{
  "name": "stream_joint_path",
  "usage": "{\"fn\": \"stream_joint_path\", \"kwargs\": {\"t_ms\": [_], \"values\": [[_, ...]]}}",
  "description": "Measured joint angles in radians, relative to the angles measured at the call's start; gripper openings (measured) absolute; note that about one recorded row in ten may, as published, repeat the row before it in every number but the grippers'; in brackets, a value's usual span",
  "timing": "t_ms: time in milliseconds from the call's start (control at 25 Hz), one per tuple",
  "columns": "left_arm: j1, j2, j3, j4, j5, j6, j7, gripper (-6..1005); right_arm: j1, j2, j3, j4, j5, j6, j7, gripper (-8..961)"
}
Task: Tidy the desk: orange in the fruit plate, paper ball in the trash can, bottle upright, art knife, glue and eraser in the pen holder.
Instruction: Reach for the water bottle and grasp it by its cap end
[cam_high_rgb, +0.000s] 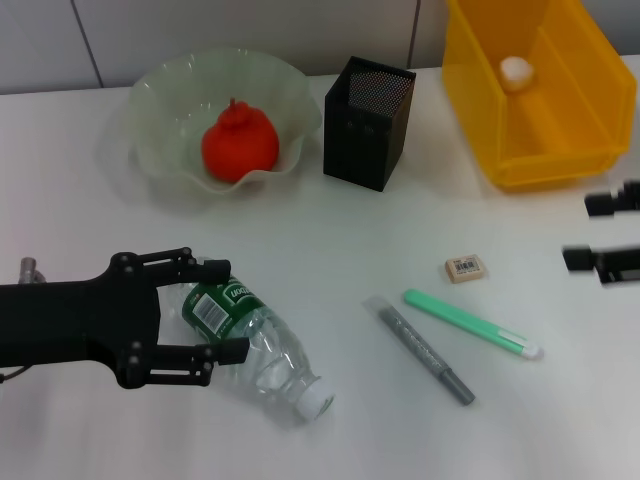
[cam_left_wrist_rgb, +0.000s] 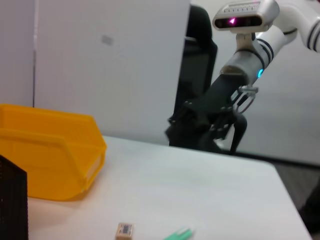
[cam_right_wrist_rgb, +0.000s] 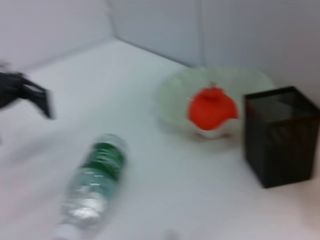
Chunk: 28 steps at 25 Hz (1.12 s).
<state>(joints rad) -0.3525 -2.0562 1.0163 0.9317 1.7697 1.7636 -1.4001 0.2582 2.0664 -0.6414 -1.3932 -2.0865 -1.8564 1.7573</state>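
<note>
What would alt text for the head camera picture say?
A black left gripper, open, hovers above a bottle lying on its side on a white table. Behind, an orange sits in the fruit plate, beside a pen holder and trash can.

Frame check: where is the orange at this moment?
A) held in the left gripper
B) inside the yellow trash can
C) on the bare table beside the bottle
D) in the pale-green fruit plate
D: the orange sits inside the fruit plate, apart from the left gripper, which hovers above the lying bottle.
</note>
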Motion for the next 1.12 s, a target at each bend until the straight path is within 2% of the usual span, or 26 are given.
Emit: {"fn": "stream_joint_path", "kwargs": {"t_ms": [40, 160, 200, 240, 360, 400, 440, 520, 560, 680, 720, 760, 800, 840, 880, 920, 960, 1120], "values": [[0.000, 0.000, 0.000, 0.000, 0.000, 0.000, 0.000, 835, 0.000, 0.000, 0.000, 0.000, 0.000, 0.000, 0.000, 788], [-0.005, -0.002, 0.001, 0.014, 0.013, -0.002, 0.018, 835, -0.001, -0.016, 0.092, 0.136, 0.012, -0.067, -0.124, 787], [-0.005, -0.002, 0.001, 0.014, 0.013, -0.002, 0.018, 835, -0.006, -0.027, 0.140, 0.208, 0.011, -0.092, -0.178, 787], [-0.018, -0.009, 0.028, 0.060, 0.064, -0.014, 0.097, 835, -0.006, -0.027, 0.140, 0.208, 0.011, -0.092, -0.178, 787], [-0.024, -0.010, 0.056, 0.074, 0.081, -0.027, 0.135, 835, -0.015, -0.050, 0.181, 0.292, 0.010, -0.108, -0.217, 787], [-0.031, -0.010, 0.111, 0.120, 0.109, -0.045, 0.145, 835, -0.020, -0.058, 0.197, 0.326, 0.010, -0.110, -0.227, 787], [-0.031, -0.010, 0.111, 0.120, 0.109, -0.045, 0.145, 834, -0.020, -0.058, 0.197, 0.326, 0.010, -0.110, -0.227, 787], [-0.021, -0.012, 0.204, 0.216, 0.148, -0.088, 0.152, 834, -0.025, -0.061, 0.205, 0.342, 0.009, -0.111, -0.230, 787], [-0.021, -0.012, 0.204, 0.216, 0.148, -0.088, 0.152, 834, -0.027, -0.061, 0.206, 0.347, 0.009, -0.111, -0.230, 787], [-0.009, -0.014, 0.367, 0.346, 0.243, -0.183, 0.126, 834, -0.031, -0.062, 0.207, 0.351, 0.009, -0.119, -0.230, 786], [-0.009, -0.014, 0.367, 0.346, 0.243, -0.183, 0.126, 833, -0.031, -0.062, 0.207, 0.351, 0.009, -0.124, -0.229, 786], [-0.007, -0.014, 0.409, 0.381, 0.284, -0.207, 0.107, 833, -0.032, -0.062, 0.207, 0.352, 0.009, -0.129, -0.225, 786], [-0.008, -0.015, 0.508, 0.454, 0.387, -0.254, 0.049, 833, -0.032, -0.061, 0.210, 0.352, 0.009, -0.135, -0.218, 786], [-0.008, -0.015, 0.508, 0.454, 0.387, -0.254, 0.049, 833, -0.032, -0.061, 0.210, 0.352, 0.009, -0.135, -0.218, 786], [-0.009, -0.015, 0.576, 0.501, 0.457, -0.279, 0.013, 832, -0.032, -0.060, 0.215, 0.353, 0.009, -0.135, -0.214, 786], [-0.009, -0.015, 0.576, 0.501, 0.457, -0.279, 0.013, 832, -0.032, -0.059, 0.219, 0.353, 0.009, -0.135, -0.211, 786], [-0.009, -0.015, 0.634, 0.547, 0.519, -0.299, -0.007, 832, -0.032, -0.058, 0.222, 0.353, 0.009, -0.135, -0.208, 786], [-0.017, -0.014, 0.679, 0.580, 0.563, -0.312, -0.028, 831, -0.032, -0.056, 0.226, 0.359, 0.009, -0.127, -0.200, 786]]}}
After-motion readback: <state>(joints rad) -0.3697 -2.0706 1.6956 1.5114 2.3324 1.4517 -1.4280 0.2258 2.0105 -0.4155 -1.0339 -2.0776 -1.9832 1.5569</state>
